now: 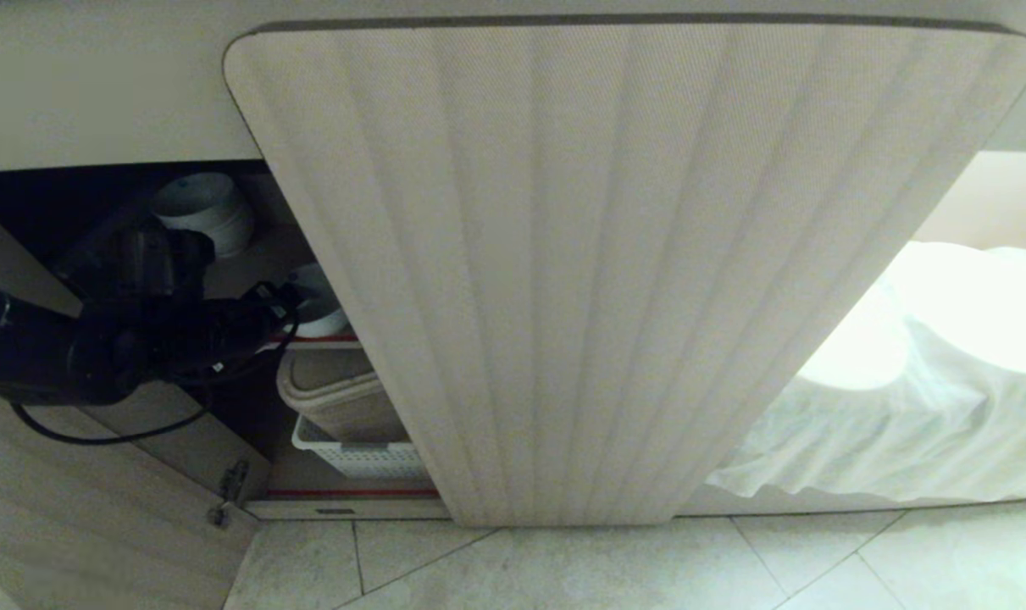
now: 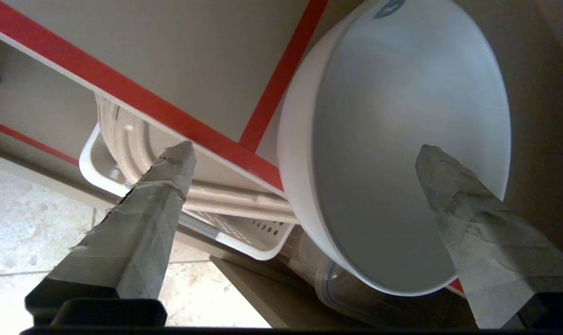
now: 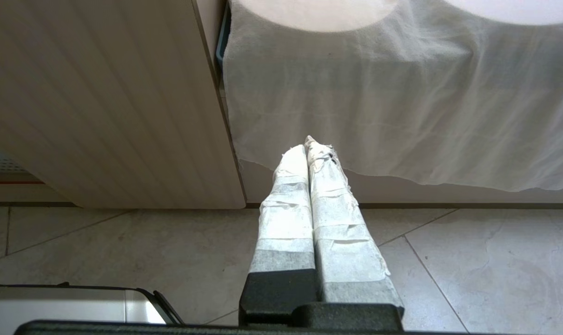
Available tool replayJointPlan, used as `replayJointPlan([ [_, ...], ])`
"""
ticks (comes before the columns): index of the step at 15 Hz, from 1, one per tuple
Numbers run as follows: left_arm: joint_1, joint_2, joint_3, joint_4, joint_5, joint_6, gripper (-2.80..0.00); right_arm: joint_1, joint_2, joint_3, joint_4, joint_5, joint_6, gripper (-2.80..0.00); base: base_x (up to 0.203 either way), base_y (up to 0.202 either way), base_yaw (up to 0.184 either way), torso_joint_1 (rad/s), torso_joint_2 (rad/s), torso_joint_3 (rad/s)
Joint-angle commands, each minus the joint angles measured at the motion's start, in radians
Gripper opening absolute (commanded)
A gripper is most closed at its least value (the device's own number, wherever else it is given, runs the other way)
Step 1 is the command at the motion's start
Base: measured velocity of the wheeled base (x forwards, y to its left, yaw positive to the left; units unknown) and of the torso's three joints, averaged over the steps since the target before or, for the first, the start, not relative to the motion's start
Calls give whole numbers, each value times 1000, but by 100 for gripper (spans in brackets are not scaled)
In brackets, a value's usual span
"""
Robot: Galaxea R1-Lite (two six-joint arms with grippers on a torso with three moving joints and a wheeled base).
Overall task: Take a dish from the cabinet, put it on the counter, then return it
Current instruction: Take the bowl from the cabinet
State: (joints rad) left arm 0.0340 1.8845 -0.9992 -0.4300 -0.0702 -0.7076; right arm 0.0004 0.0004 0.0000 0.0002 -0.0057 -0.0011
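Our left gripper (image 2: 304,153) reaches into the cabinet (image 1: 631,254), jaws spread wide and empty around the dish (image 2: 397,139), which sits on the red-edged shelf (image 2: 179,60) at nine o'clock of the fluted door. Our right gripper (image 3: 311,149) hangs pressed together.

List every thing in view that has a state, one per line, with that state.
Left claw: open, one finger outside the bowl's wall, the other over its mouth, no grip.
Right claw: shut, empty, pointing at the floor and a draped cloth.
Bowl: on the shelf edge, empty, partly overhanging the red tape.
Bowl stack: deeper on the shelf, untouched.
Cabinet door: swung open.
Basket: on the lower shelf, holding a beige container.
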Motion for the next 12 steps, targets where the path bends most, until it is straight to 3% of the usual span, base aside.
replayJointPlan([
  [1, 1, 7, -1, -3, 1, -4, 0, 1, 0, 0, 0, 0, 0, -280, 0, 0, 0, 0, 0, 0],
  [4, 0, 7, -1, -3, 1, -4, 0, 0, 0, 0, 0, 0, 0, -280, 0, 0, 0, 0, 0, 0],
  [5, 0, 7, -1, -3, 1, -3, -280, 1, 0, 0, 0, 0, 0, -280, 0, 0, 0, 0, 0, 0],
  [12, 0, 24, -38, -4, 33, -6, -280, 0, 0, 0, 0, 0, 0, -280, 0, 0, 0, 0, 0, 0],
])
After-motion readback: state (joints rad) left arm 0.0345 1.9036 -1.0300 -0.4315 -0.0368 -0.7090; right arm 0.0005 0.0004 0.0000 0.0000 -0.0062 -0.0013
